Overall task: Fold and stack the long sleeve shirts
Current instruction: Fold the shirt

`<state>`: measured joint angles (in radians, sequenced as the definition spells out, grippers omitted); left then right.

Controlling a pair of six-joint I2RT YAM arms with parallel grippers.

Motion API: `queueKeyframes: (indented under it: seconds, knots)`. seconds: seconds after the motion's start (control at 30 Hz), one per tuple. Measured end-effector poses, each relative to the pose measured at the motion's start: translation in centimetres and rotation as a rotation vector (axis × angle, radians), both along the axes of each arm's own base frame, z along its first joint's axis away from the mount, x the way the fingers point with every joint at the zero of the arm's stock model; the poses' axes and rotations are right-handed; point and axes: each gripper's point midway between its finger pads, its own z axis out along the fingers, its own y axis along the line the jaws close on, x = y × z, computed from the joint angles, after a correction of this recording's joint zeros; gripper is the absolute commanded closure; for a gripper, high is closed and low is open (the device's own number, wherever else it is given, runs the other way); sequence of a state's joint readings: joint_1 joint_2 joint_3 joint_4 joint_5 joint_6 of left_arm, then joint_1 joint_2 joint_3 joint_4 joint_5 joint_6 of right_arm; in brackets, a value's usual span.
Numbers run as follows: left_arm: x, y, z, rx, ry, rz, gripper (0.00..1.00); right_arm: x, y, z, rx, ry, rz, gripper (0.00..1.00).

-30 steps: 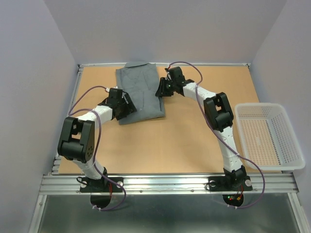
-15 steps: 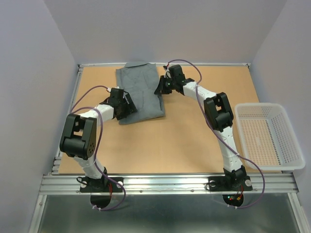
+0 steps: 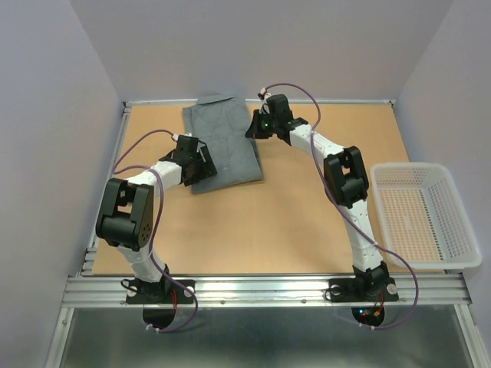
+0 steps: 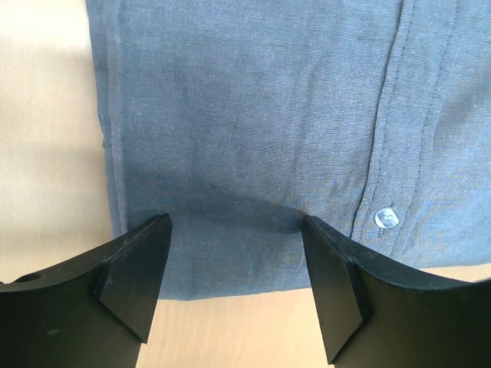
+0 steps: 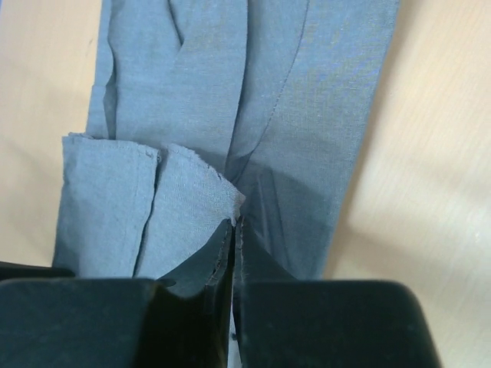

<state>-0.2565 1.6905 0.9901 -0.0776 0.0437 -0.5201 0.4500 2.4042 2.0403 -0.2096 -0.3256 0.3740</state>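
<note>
The grey button-up shirt [image 3: 222,142] lies partly folded at the far side of the bench [image 3: 307,215]. The right tool [image 5: 234,230] is clamped on a doubled cloth edge, likely to lift it over; the left tool [image 4: 234,226] stands spread over the hem, seemingly to pin it.

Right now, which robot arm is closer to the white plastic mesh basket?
Right. The right arm stands just left of the white plastic mesh basket; the left arm is far off at the table's other side.
</note>
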Motion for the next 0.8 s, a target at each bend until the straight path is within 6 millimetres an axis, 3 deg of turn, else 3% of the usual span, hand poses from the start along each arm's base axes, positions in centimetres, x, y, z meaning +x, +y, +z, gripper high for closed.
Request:
queueKeyframes:
  seconds: [0.13, 0.23, 0.27, 0.3, 0.43, 0.53, 0.6, 0.7, 0.8]
  knots:
    - [0.4, -0.5, 0.6, 0.009, -0.004, -0.015, 0.14, 0.3, -0.4, -0.2, -0.020, -0.011, -0.018, 0.86]
    - [1.0, -1.0, 1.9, 0.008, -0.019, -0.025, 0.11, 0.5, -1.2, -1.0, -0.048, -0.012, -0.053, 0.54]
    - [1.2, -1.2, 2.4, 0.006, -0.029, -0.029, 0.10, 0.4, -1.6, -1.4, -0.060, -0.001, -0.070, 0.54]
    - [1.5, -1.4, 3.1, 0.002, -0.041, -0.031, 0.10, 0.3, -2.0, -1.9, -0.076, 0.005, -0.091, 0.46]
    - [2.4, -1.8, 8.1, -0.027, -0.145, -0.029, 0.11, -0.6, -3.2, -1.4, -0.086, 0.038, -0.128, 0.40]
    - [2.7, -2.1, 11.9, -0.062, -0.230, -0.026, 0.15, -1.5, -3.1, 2.3, -0.019, 0.026, -0.117, 0.39]
    - [2.7, -2.3, 13.3, -0.087, -0.263, -0.023, 0.18, -2.5, -2.6, 5.1, 0.043, 0.026, -0.099, 0.38]
    - [2.5, -2.3, 13.2, -0.102, -0.257, -0.010, 0.20, -4.9, -0.7, 9.8, 0.163, 0.017, -0.040, 0.37]
    - [1.7, -2.0, 11.5, -0.099, -0.215, 0.011, 0.21, -8.5, 2.2, 11.9, 0.281, 0.040, 0.038, 0.36]
